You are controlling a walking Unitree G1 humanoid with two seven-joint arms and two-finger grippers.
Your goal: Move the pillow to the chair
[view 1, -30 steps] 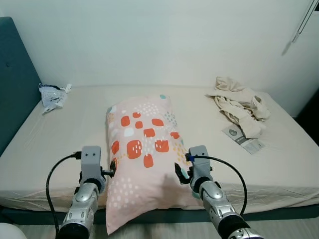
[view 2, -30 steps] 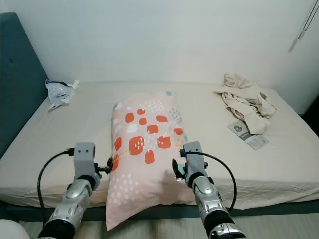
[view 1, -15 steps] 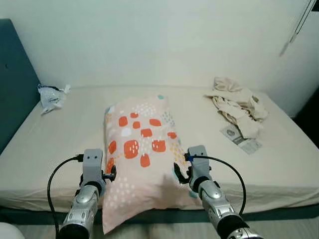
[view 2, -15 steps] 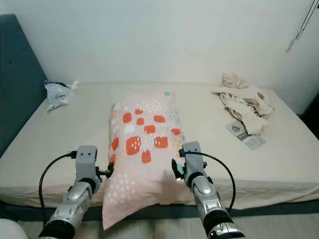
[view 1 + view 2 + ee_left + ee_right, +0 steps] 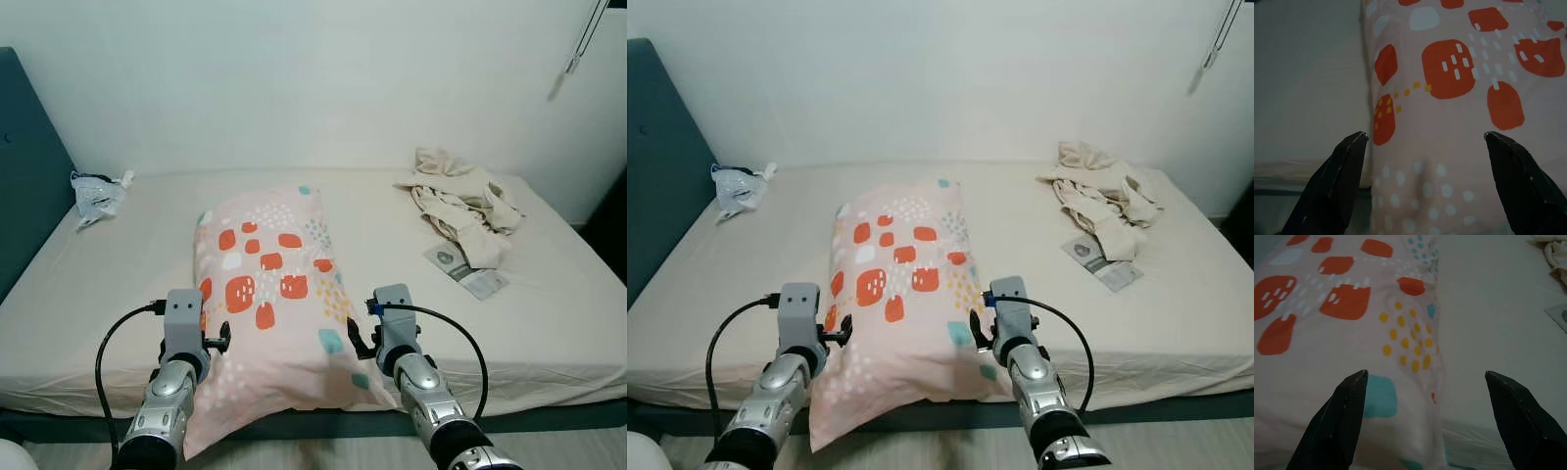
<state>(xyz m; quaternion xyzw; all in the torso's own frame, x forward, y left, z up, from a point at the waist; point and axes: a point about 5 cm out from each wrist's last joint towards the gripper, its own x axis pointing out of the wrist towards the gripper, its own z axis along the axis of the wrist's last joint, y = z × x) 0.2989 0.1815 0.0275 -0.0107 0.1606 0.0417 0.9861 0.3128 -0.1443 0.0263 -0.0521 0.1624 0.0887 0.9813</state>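
Bed (image 5: 108, 294) is standing against a plain wall (image 5: 294, 78). Pillow (image 5: 269, 313) is lying lengthwise, overhanging the near edge. 2 grippers are flanking it: left gripper (image 5: 1422, 147) and right gripper (image 5: 1425, 384), fingers apart. Crumpled cloth (image 5: 460, 201) is lying far right.

Place: we see a bedroom in a home.
Bed: a wide mattress (image 5: 118, 264) under a beige sheet spans the scene, its near edge just before us.
Headboard: a teal padded panel (image 5: 24, 176) stands at the left.
Bedding: a patterned pillow (image 5: 269, 294) lies near the middle.
Clutter: crumpled clothes (image 5: 460, 201) far right, a plastic bag (image 5: 95, 191) far left.
Wall: we face a plain white wall (image 5: 294, 78) behind the bed.
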